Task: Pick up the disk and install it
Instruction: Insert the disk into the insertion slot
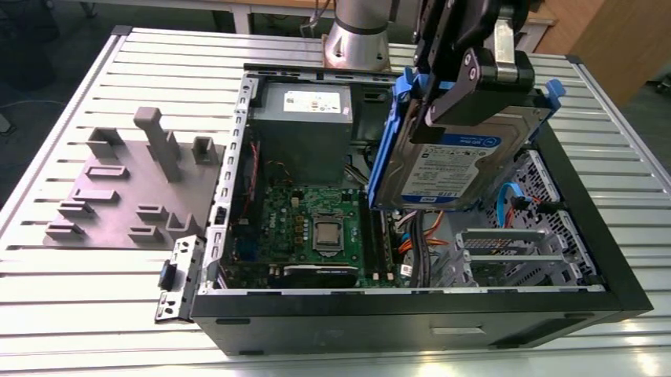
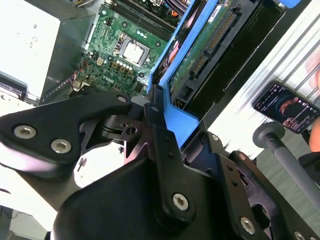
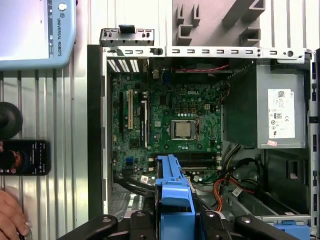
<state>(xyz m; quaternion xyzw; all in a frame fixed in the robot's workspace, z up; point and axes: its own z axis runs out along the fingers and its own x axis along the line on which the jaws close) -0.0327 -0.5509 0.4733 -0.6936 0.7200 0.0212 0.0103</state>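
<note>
The disk (image 1: 456, 169), a silver-grey hard drive with a white-and-blue label in a blue plastic bracket, hangs tilted on edge above the open computer case (image 1: 419, 310), over its right half in the exterior view. My gripper (image 1: 474, 82) is shut on the bracket's upper end. In the second wrist view the black fingers (image 2: 155, 112) clamp the blue bracket, and the disk's (image 2: 210, 45) green circuit-board side faces the camera. In the first wrist view the blue bracket of the disk (image 3: 172, 182) sticks out from my gripper (image 3: 172, 220) above the motherboard (image 3: 170, 120).
Inside the case lie the power supply (image 1: 304, 106), orange and blue cables (image 1: 419, 236) and a grey metal drive cage (image 1: 504, 243). A grey fixture plate (image 1: 126, 188) lies on the slatted table at the exterior view's left. A phone (image 3: 22, 157) and a person's hand (image 3: 10, 217) are beside the case.
</note>
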